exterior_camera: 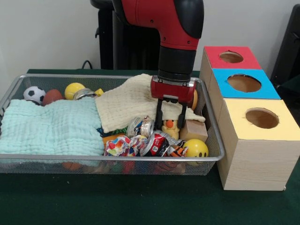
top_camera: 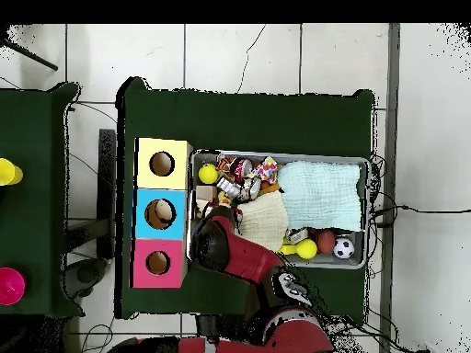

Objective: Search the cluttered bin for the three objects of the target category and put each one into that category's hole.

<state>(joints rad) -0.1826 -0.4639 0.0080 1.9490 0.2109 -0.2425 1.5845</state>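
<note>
Small yellow plush duck with an orange beak (exterior_camera: 169, 126): sits upright at the right end of the wire mesh bin (exterior_camera: 117, 159), wedged between a plain wooden block (exterior_camera: 193, 130) on its right and crushed drink cans on its left. Soft, rounded body; only head and beak show clearly. Probably the current target, though the category is not stated.

Red and black gripper (exterior_camera: 169, 119): directly above the duck, 2 black fingers (exterior_camera: 159, 117) apart, straddling its head, tips at about head level. Not closed on anything.

Risks from here:
- Fingers could catch the edge of the cream woven cloth (exterior_camera: 131, 101), which lies just behind and partly under the gripper, and drag it up with the toy.
- The right finger is close to the wooden block; descending could jam against it or nudge it.
- A plush head may compress and slip out on lifting.
- The yellow smiley ball (exterior_camera: 196, 148) just in front could roll if the clutter shifts.

Further out: pale blue muslin cloth (exterior_camera: 51, 126) covers the left half of the bin, with a soccer ball (exterior_camera: 34, 94) and a yellow ball (exterior_camera: 74, 90) behind it. On the green surface (exterior_camera: 117, 197) to the right stands the wooden box with 3 holes: red (exterior_camera: 231, 57), blue (exterior_camera: 244, 83), yellow (exterior_camera: 261, 118). In the overhead view something pale may sit in the blue hole; hard to tell.
</note>
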